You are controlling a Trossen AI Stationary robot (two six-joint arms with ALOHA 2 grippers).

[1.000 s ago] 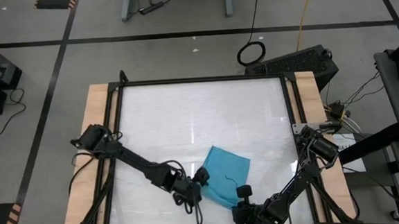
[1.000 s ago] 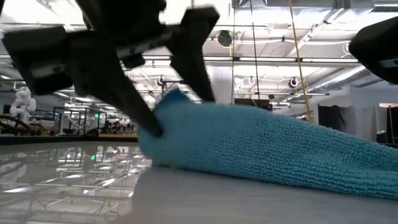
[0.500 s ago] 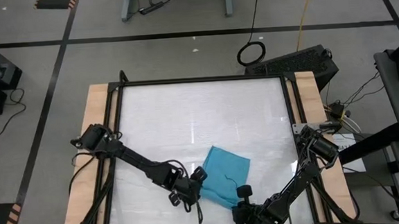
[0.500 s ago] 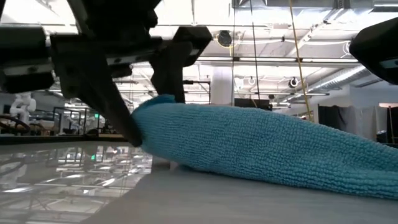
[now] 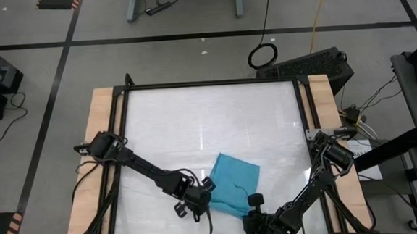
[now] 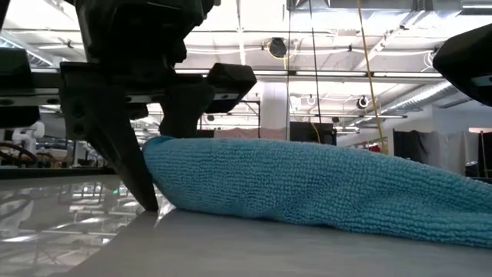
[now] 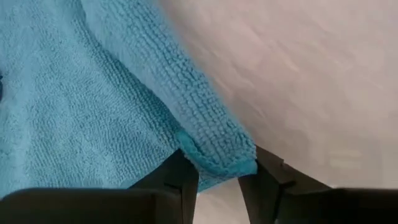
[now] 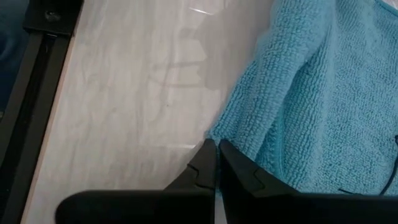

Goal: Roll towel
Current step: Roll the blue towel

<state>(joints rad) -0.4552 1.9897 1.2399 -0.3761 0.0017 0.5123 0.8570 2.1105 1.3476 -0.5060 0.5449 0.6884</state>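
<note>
A: High cam?
B: Overhead, straight down. Whole table (image 5: 209,124), both arms, floor round it. Far off.
A: Low cam?
B: At tabletop level, facing level across into the room behind. Very near the towel (image 6: 323,188), which fills most of the width.
A: Left wrist cam?
B: Looks past its own fingers (image 7: 183,180), close on the towel (image 7: 93,93) edge and bare table.
A: Right wrist cam?
B: Same sort, past own fingers (image 8: 214,165); near the towel (image 8: 317,106), table frame at one side.
A: Shared?
B: All four take in the towel (image 5: 234,184) on the white top.
</note>
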